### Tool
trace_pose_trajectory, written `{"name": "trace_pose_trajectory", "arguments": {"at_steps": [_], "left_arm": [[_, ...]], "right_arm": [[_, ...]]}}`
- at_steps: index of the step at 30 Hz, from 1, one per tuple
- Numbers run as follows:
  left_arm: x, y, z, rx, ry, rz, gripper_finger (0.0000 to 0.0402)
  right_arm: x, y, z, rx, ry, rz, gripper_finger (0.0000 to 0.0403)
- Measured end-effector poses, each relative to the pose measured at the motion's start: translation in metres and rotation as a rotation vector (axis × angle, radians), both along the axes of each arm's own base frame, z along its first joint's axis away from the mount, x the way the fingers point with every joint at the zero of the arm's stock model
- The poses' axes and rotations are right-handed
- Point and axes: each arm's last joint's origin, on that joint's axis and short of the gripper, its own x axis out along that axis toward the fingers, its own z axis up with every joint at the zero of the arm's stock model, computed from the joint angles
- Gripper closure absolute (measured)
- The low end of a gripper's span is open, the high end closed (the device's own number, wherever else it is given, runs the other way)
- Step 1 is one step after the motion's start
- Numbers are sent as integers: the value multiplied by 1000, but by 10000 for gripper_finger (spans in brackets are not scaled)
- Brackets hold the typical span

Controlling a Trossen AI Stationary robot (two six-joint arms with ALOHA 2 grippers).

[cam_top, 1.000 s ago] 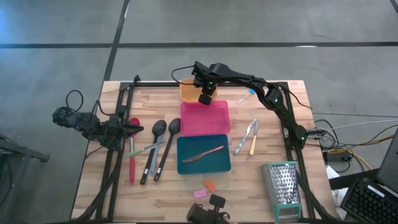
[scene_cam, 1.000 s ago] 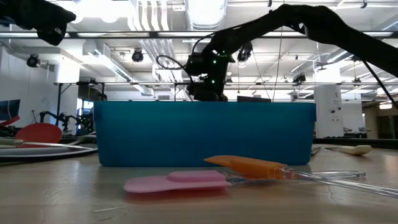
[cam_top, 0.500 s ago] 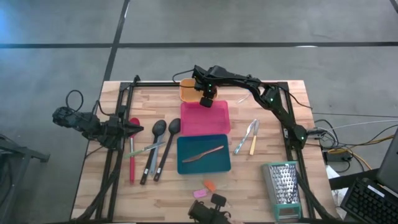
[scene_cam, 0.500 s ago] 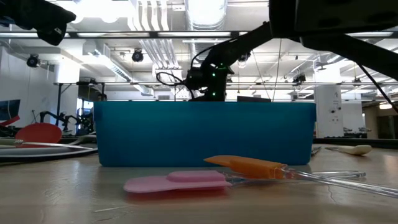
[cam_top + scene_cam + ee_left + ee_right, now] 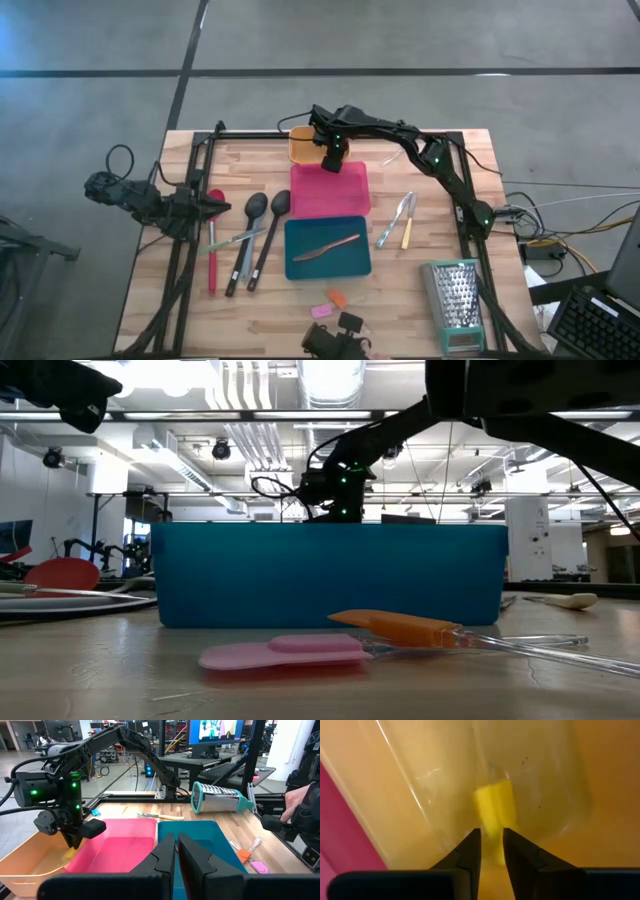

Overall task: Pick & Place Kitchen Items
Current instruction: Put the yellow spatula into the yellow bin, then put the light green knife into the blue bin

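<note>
My right gripper (image 5: 331, 163) reaches over the far middle of the table. It points down into the orange tray (image 5: 299, 148), beside the pink tray (image 5: 330, 195), and is slightly open around a small yellow piece (image 5: 492, 812) with a clear handle. My left gripper (image 5: 222, 208) waits shut at the table's left side. It is near the red spatula (image 5: 213, 245) and two black spoons (image 5: 254, 210). Metal tongs (image 5: 394, 220) and a yellow-handled knife (image 5: 408, 233) lie right of the trays. Pink (image 5: 321, 311) and orange (image 5: 337, 298) pieces lie by the near edge. My right gripper has the yellow end (image 5: 491, 827) of the clear-handled piece between its two open fingers, coming from above and pointing down. The piece sits low inside the orange tray (image 5: 35, 857). Whether it rests on the tray's floor I cannot tell.
A teal tray (image 5: 300, 268) near the pink one holds a brown utensil (image 5: 326, 247). A tall metal grater (image 5: 455, 295) lies at the near right. A small blue piece (image 5: 403, 148) lies at the far right. A camera mount (image 5: 340, 335) stands at the near edge.
My right gripper has gone down, from above the pink tray's far rim into the orange tray, its arm sinking lower and stretching flatter. The camera mount at the near edge has also moved.
</note>
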Motion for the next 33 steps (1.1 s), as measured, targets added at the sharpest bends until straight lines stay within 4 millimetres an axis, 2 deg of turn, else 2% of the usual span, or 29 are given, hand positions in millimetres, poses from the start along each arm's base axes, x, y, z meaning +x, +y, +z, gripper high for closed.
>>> {"name": "trace_pose_trajectory", "arguments": {"at_steps": [7, 14, 22, 26, 33], "left_arm": [[0, 0, 0, 0, 0, 0, 376], [0, 0, 0, 0, 0, 0, 376], [0, 0, 0, 0, 0, 0, 376], [0, 0, 0, 0, 0, 0, 376], [0, 0, 0, 0, 0, 0, 376]], "right_arm": [[2, 1, 11, -14, -14, 25, 290], [2, 15, 57, -43, -68, 42, 276], [0, 50, 101, -48, -85, 97, 259], [-2, 70, 115, -40, -74, 136, 252], [-17, 104, 145, -14, -25, 193, 245]]}}
